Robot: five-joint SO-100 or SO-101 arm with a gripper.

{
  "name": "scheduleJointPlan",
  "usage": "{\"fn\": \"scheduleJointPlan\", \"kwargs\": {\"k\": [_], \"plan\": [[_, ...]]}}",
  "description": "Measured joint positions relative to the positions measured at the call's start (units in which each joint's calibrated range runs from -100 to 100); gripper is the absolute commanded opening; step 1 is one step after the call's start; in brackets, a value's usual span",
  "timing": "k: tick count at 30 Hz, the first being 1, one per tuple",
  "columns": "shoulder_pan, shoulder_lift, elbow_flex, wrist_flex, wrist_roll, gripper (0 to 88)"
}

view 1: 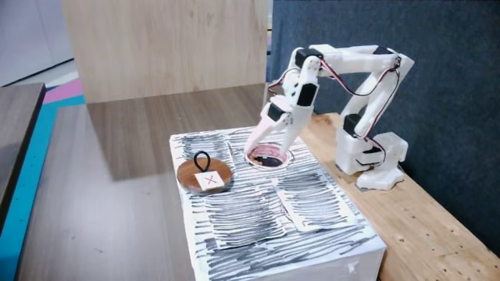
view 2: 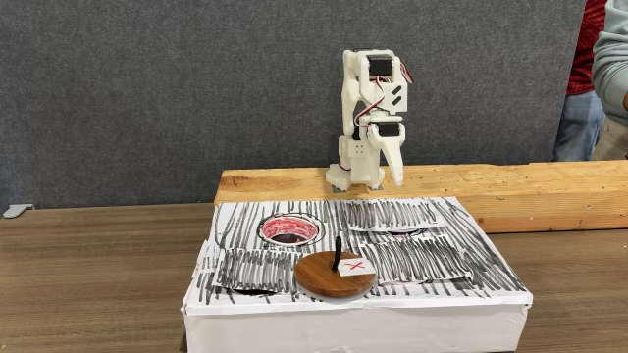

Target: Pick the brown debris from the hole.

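Nearest in a fixed view stands a white box (view 2: 461, 265) with black streaks on top, set on a brown table (view 2: 88, 275). Close to the box's front edge lies a round brown disc (view 2: 319, 275) with a white label (view 2: 355, 267) marked with a red X and a black loop (view 2: 336, 253) standing up from it.

Behind the disc and a little to its left in this view is the hole (view 2: 267, 230), round, with a pinkish-red rim and a dark inside. The brown debris cannot be made out in either fixed view, and whether it lies inside the hole cannot be confirmed.

Behind the box runs a pale wooden plank (view 2: 510, 186) carrying the white arm (view 2: 365, 98). In this view the arm stands folded upright, and the gripper (view 2: 390, 169) hangs low over the plank, apart from the hole. It is parted and grasping nothing. Farthest back are a grey wall (view 2: 147, 88) and, at the right edge, part of a person (view 2: 608, 78).

The other fixed view differs. The arm reaches from its base (view 1: 375, 160) across the plank (view 1: 422, 211) over the box (view 1: 312, 211). The gripper (view 1: 264, 154) points steeply down with its tip in line with the hole (view 1: 273, 162), above the rim. Its grip is open and empty here too. The disc (view 1: 195, 173) lies just left of the hole in this view, clear of the gripper.
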Motion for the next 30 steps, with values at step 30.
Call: {"fn": "scheduleJointPlan", "kwargs": {"k": [30], "plan": [[12.9,0.0,0.0,-2.6,-7.7,40.3]]}}
